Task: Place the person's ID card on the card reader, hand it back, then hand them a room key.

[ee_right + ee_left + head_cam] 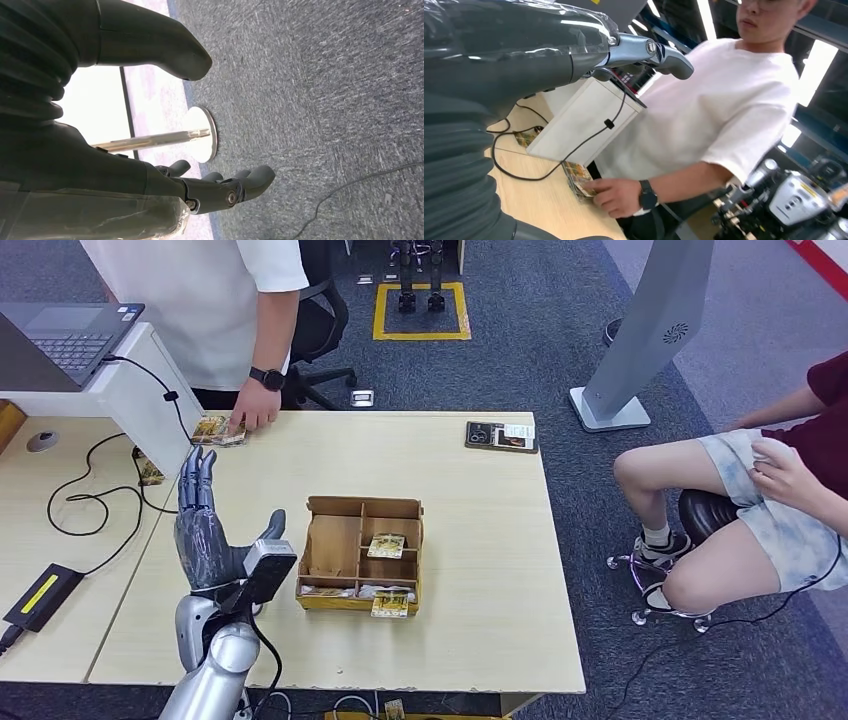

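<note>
Left hand point(205, 530) raised over the table point(480, 540), fingers straight and apart, holding nothing, likely waiting to receive. Beyond it, at the table's far edge, a person's hand point(255, 410) rests on the ID card point(215, 430). Wooden tray point(362, 552) mid-table, card reader point(500, 435) near left, behind the left hand. Right hand point(220, 187) loosely apart above grey carpet point(325, 75).

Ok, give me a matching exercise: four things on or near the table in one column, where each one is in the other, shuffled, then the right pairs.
Things:
1. ID card
2. card reader
3. wooden organizer box
4. left robot hand

Places:
A. middle of the table, cards in its compartments
B. near left of the table, behind the left hand
C. raised open over the table's left side
D. far left edge, under the standing person's hand

Pairs: 1-D, 2-B, 3-A, 4-C
</note>
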`<state>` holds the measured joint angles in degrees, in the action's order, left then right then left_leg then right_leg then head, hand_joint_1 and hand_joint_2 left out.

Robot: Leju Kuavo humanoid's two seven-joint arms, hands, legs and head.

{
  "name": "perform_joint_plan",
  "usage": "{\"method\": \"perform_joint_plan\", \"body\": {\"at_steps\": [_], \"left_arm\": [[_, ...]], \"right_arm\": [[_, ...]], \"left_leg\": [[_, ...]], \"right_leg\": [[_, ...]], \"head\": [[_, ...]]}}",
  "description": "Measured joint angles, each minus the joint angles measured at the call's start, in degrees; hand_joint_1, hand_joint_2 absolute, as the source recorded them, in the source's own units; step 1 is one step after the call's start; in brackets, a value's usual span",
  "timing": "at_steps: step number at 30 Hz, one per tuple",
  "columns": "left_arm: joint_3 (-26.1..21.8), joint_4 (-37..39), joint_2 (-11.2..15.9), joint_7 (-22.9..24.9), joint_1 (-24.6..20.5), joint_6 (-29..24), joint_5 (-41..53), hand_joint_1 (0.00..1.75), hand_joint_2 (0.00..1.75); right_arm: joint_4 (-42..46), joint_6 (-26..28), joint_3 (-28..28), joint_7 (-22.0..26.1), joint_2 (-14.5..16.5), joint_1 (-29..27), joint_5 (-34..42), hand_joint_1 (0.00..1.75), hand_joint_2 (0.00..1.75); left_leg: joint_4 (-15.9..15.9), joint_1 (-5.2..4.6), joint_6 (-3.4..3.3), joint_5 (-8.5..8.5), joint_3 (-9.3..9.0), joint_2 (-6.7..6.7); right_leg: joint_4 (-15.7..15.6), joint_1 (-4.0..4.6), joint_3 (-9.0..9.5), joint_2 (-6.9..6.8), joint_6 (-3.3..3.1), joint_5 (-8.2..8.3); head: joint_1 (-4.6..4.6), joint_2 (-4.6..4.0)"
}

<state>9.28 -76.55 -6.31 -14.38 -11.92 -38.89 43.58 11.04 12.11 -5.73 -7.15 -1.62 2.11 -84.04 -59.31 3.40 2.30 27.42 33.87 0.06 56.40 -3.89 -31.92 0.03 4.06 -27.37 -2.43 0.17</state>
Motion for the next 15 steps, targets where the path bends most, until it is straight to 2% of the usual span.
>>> {"method": "perform_joint_plan", "body": {"at_steps": [7, 15], "left_arm": [[6.5, -4.8, 7.4, -5.5, 7.0, 1.2, -2.6, 0.00, 1.75], [9.1, -8.9, 12.4, -9.9, 12.1, 3.2, -4.4, 0.00, 1.75]], "right_arm": [[0.0, 0.5, 0.0, 0.5, -0.3, -0.2, 0.2, 0.00, 1.75], [0.0, 0.7, -0.2, 1.2, -0.7, -0.3, 0.4, 0.00, 1.75]], "left_leg": [[0.0, -0.01, -0.05, 0.05, 0.02, 0.01], [0.0, 0.00, -0.05, 0.04, 0.02, 0.02]], "right_leg": [[0.0, 0.00, -0.04, -0.02, 0.00, -0.04], [0.0, 0.00, -0.04, -0.01, 0.00, -0.04]], "head": [[0.00, 0.00], [0.01, 0.00]]}}
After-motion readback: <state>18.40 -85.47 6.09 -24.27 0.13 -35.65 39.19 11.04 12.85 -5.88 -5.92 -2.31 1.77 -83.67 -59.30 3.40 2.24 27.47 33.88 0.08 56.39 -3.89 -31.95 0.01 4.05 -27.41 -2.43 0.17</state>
